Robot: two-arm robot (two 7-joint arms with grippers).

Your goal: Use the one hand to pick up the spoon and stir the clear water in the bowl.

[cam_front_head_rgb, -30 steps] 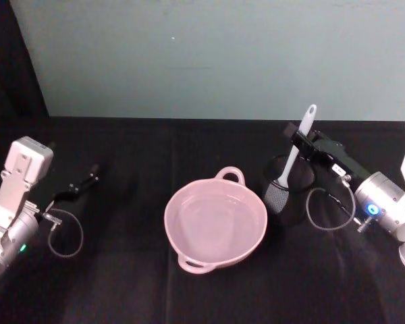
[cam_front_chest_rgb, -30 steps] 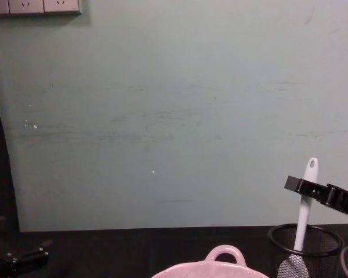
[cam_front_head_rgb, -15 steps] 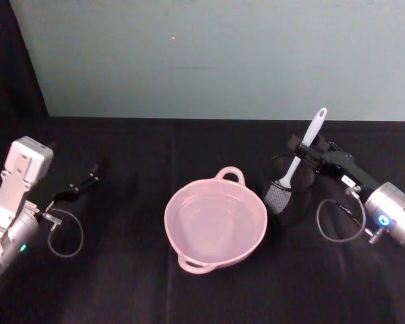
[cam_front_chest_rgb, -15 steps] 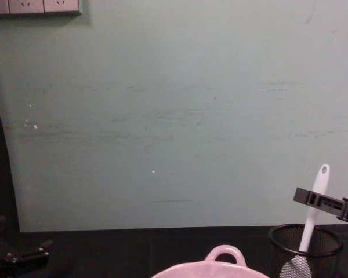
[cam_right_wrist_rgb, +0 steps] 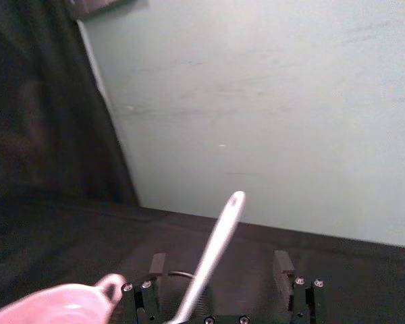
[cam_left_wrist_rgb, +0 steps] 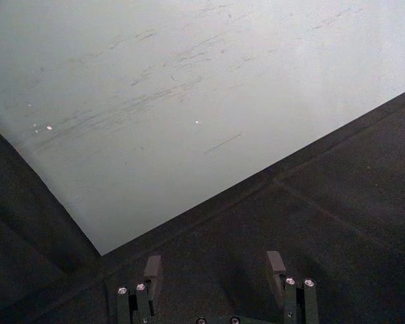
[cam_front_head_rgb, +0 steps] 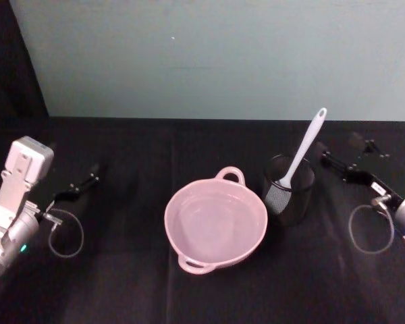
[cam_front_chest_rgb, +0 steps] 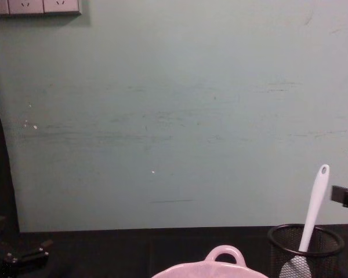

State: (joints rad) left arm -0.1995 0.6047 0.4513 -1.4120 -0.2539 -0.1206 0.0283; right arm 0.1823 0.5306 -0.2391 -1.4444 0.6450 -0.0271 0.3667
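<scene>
The spoon (cam_front_head_rgb: 302, 154) is stood in the mesh cup (cam_front_head_rgb: 289, 190), handle leaning up and to the right, blade down inside. The bowl (cam_front_head_rgb: 215, 222) of water is set just left of the cup. The right gripper (cam_front_head_rgb: 354, 158) is held right of the cup, jaws spread, nothing gripped. The left gripper (cam_front_head_rgb: 82, 184) is parked far left, open and empty.

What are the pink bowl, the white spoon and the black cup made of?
The bowl looks like glossy plastic or glazed ceramic: smooth, with soft highlights. The spoon seems matte white plastic, slim, with a moulded hole at its tip. The cup appears to be black wire mesh, see-through with a solid rim.
</scene>
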